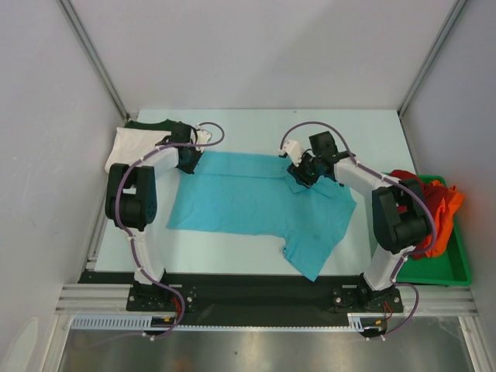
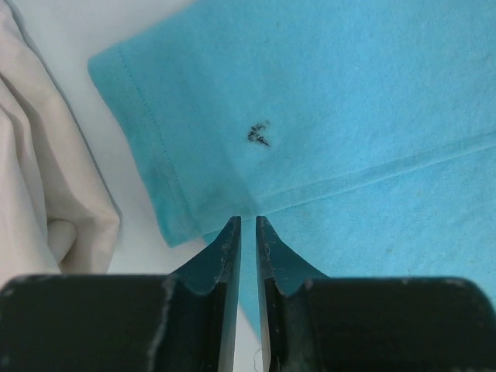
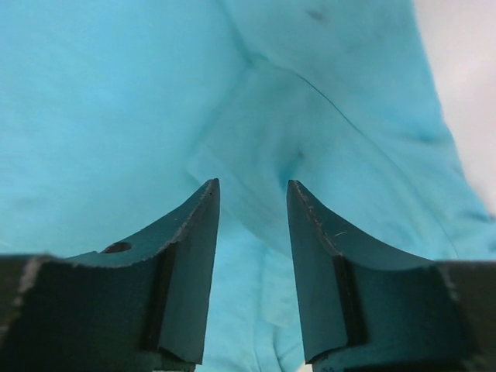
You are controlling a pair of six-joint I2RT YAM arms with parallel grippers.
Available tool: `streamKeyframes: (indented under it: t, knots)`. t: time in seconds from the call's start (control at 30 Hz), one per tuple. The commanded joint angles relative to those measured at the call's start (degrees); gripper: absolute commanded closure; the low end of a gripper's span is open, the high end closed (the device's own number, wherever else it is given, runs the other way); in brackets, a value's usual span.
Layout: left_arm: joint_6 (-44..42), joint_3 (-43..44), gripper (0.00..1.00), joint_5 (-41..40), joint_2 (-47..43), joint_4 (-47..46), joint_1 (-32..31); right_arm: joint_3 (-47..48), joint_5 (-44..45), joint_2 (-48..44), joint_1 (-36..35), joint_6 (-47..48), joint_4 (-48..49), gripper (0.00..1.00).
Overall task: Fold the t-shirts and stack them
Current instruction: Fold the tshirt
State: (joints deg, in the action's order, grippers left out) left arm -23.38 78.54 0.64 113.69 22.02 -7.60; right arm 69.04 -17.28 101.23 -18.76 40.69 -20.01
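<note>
Now, the turquoise short-sleeved cloth t-shirt (image 1: 248,205) lies on the pale table with its far side folded over in a strip, and I give every place from it. My left gripper (image 1: 188,159) sits at its far left corner, with the fingers almost together and only a thin slit between them; whether cloth is pinched there I cannot tell. My right gripper (image 1: 298,177) stands over its far edge toward the right, jaws apart and holding nothing.

I judge the step is to straighten the first fold of this shirt. To do it well, the right gripper should come down on the edge and close on both layers. Then both grippers should pull the folded strip straight, so that no crease comes.

Only the overhead view shows the dark green t-shirt (image 1: 151,124) beyond the left corner, and the red t-shirt (image 1: 407,177) and orange t-shirt (image 1: 446,213) in the flat green plastic tray (image 1: 449,267) to the right. Only the left wrist view shows a small dark mark (image 2: 258,134) on the turquoise cloth, just beyond my fingertips. The crumpled white t-shirt (image 1: 128,143) to the left appears in both
</note>
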Motion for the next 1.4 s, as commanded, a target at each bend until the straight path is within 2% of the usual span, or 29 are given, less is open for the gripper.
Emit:
streamKeyframes:
  t: [0.0,0.47,0.97,1.13,1.37]
  knots:
    - [0.88,-0.50,0.82,0.67,-2.50,-0.31,-0.14,1.28,-1.00,-0.87,-2.67,1.68,-0.91,0.56]
    - [1.32,-1.20,0.83,0.68,-2.86,-0.58,-0.14,5.58,-1.97,6.52,-4.00,2.73,-2.84,0.57]
    - [1.14,-0.94,0.83,0.67,-2.07,-0.75,-0.05,4.09,-2.23,6.52,-4.97,2.47,-3.81,0.59]
    - [1.32,-1.02,0.83,0.50,-1.98,-0.66,-0.05,3.56,-2.14,6.96,-4.88,2.99,-3.89,0.66]
    - [1.32,-1.73,0.83,0.32,-2.42,-0.93,-0.05,3.47,-3.29,7.67,-4.70,3.70,-4.60,0.67]
